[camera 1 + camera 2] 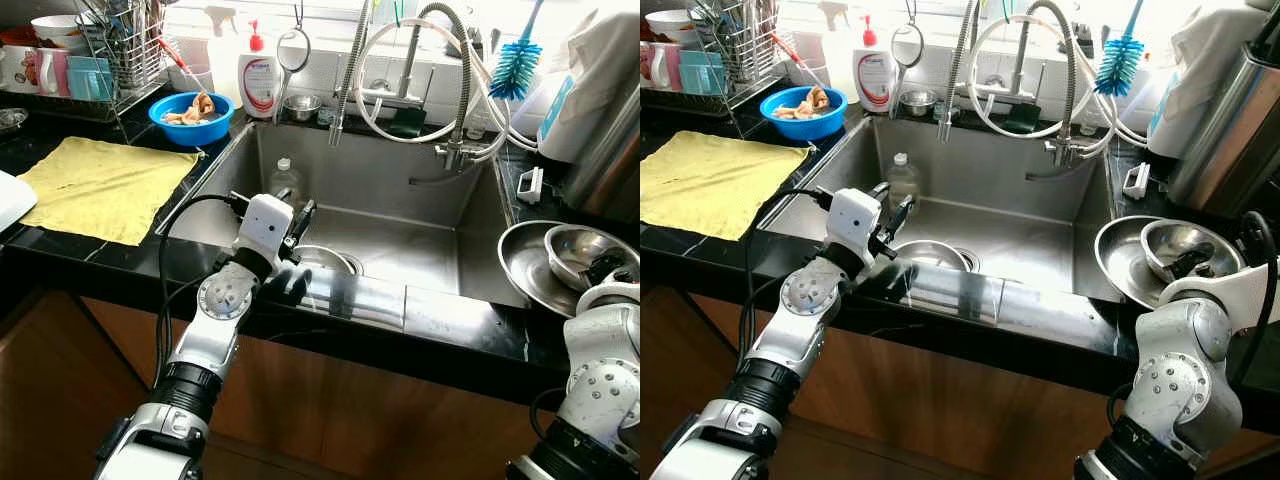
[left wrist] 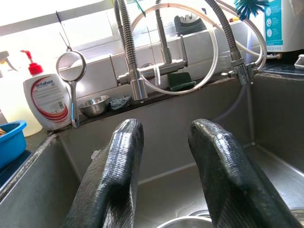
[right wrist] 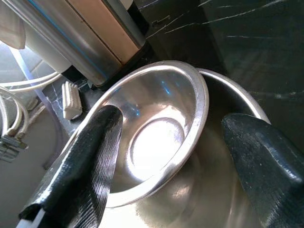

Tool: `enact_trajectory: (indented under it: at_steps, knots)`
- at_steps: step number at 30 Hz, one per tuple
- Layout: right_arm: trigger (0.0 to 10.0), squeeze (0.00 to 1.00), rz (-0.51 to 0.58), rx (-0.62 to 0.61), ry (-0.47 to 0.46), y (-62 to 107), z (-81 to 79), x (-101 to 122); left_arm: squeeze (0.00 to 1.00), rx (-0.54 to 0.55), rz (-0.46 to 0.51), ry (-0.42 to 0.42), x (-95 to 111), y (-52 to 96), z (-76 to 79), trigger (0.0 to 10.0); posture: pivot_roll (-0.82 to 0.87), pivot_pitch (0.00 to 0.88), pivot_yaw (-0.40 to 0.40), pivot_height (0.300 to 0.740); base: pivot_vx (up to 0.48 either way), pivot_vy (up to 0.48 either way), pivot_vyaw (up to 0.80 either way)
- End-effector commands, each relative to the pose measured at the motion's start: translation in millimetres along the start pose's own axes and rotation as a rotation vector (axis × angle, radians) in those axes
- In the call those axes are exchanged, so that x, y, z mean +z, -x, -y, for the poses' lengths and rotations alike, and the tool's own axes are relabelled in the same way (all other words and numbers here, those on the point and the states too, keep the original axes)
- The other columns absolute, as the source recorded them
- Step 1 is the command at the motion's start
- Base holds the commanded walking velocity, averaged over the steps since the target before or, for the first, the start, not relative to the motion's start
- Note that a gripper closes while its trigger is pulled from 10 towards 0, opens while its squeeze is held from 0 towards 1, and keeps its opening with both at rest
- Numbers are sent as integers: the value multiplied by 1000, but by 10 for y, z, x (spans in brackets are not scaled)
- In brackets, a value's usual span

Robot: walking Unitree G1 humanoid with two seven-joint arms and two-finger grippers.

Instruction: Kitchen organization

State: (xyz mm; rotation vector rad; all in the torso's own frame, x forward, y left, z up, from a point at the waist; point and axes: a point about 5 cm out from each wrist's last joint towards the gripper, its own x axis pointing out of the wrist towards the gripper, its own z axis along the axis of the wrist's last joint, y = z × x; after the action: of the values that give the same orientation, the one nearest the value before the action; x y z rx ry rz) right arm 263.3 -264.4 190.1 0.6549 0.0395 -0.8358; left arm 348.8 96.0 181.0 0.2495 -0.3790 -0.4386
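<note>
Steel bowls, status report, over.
Right gripper open over small steel bowl nested in big bowl. Left gripper open above sink. Nothing blocking.

Yellow cloth [image 1: 105, 186] on the black desk [image 1: 60, 250], blue bowl [image 1: 190, 118], silver sink [image 1: 400, 240], turquoise brush [image 1: 515, 68], white-and-red soap bottle [image 1: 259, 84].

Black glossy stone countertop [image 1: 90, 262] with white veining, wrapping a recessed stainless steel sink basin [image 1: 400, 195]. Brown wooden cabinet fronts [image 1: 330, 400] below the counter edge. White tiled backsplash [image 2: 102, 71] behind the basin. Bright daylight from the window strip [image 1: 330, 12] above the tiles, blown out, glare on the steel.
</note>
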Motion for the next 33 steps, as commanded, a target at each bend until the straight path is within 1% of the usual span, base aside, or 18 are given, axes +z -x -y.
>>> enact_trajectory:
  at_steps: [1,7,9,16,24,25,26,27,28,29,30,31,32,33]
  knots:
    - [10000,0,-11,-15,33,-27,20,-21,0,-19,12,-28,39,-44,21,10000,49,0,-46,740,0,0,0]
    - [10000,0,-14,-9,58,-53,-6,-27,0,-15,10,-30,33,-43,17,10000,50,0,-48,740,0,0,0]
    - [10000,0,-19,11,85,-73,-37,-34,0,-14,9,-31,32,-44,19,10000,51,0,-48,740,0,0,0]
    - [10000,0,-10,15,124,-111,-53,-10,0,-12,6,-36,30,-47,7,10000,51,0,-49,740,0,0,0]
    - [10000,0,-22,22,131,-139,-62,-20,0,-13,7,-40,31,-46,8,10000,53,0,-50,740,0,0,0]
    - [10000,0,-42,28,105,-140,-74,-40,0,-14,7,-42,33,-49,6,10000,53,0,-50,740,0,0,0]
    - [9882,0,-49,31,95,-140,-80,-48,0,-14,7,-42,32,-51,3,10000,53,0,-50,740,0,0,0]
    - [9373,0,-52,33,93,-144,-88,-54,0,-13,5,-44,30,-52,-4,10000,55,0,-49,740,0,0,0]
    - [9451,0,-51,32,94,-146,-89,-55,0,-13,5,-45,30,-51,-7,10000,55,0,-49,740,0,0,0]
    - [9216,0,-50,32,94,-148,-90,-55,0,-12,5,-46,30,-50,-11,10000,57,0,-49,740,0,0,0]
    - [6588,0,-50,31,93,-152,-91,-55,0,-12,5,-48,30,-49,-17,10000,57,0,-49,740,0,0,0]
    - [4471,0,-53,32,86,-152,-94,-59,0,-11,5,-49,31,-49,-20,10000,59,0,-49,740,0,0,0]
    - [4471,0,-55,33,81,-152,-96,-61,0,-11,5,-50,31,-49,-22,10000,59,0,-49,740,0,0,0]
    - [0,0,-61,37,68,-153,-103,-68,0,-10,5,-51,31,-49,-26,10000,57,0,-48,740,0,0,0]
